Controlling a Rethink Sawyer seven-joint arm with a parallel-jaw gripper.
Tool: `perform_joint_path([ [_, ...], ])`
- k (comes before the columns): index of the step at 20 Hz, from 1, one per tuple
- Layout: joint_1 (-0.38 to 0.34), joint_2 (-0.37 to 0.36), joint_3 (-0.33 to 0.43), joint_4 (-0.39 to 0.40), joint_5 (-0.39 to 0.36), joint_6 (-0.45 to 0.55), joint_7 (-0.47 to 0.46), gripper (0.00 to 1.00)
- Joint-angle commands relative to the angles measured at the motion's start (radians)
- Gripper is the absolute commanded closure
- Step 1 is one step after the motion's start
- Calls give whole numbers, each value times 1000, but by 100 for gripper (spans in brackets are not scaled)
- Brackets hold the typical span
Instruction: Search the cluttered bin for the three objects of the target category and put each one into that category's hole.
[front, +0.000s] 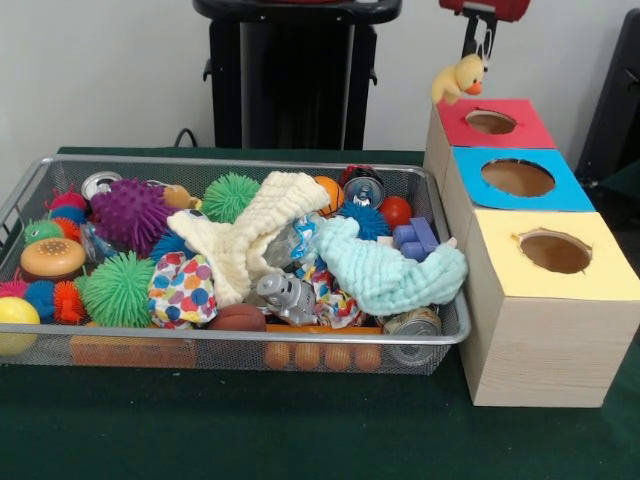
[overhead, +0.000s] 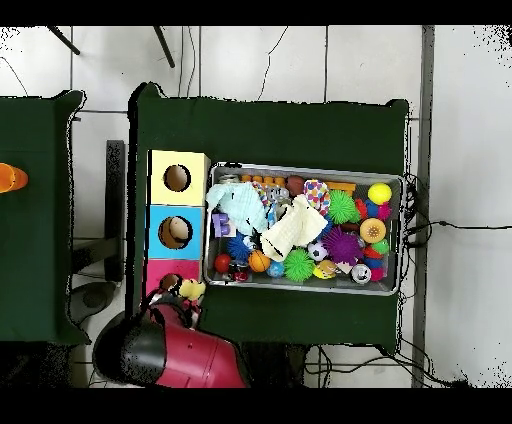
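- Here the gripper (front: 478, 52) is cut off at the top edge of front view; it holds a yellow plush duck (front: 459, 78) just above the red box (front: 495, 123), near its hole.
- In overhead view the red arm (overhead: 190, 355) hides part of the red box, so the hole is only partly seen.
- The wire-mesh bin (front: 250, 335) lies on the green table (front: 300, 430), touching the boxes' side; long axis runs left-right in both views.
- Under the cream cloth (front: 250, 225) and mint cloth (front: 390, 270) many toys are covered, hard to identify.
- Blue box (front: 520, 180) and yellow box (front: 555, 252) stand in the same row w/ the red one.
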Motion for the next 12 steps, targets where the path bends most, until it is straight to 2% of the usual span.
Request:
perform_joint_path([
  [1,9,-25,58,119,81,18,286,100],
  [4,18,-39,86,152,112,-3,293,100],
  [7,58,-45,79,160,122,-5,327,100],
  [12,113,-20,98,166,168,-57,383,100],
])
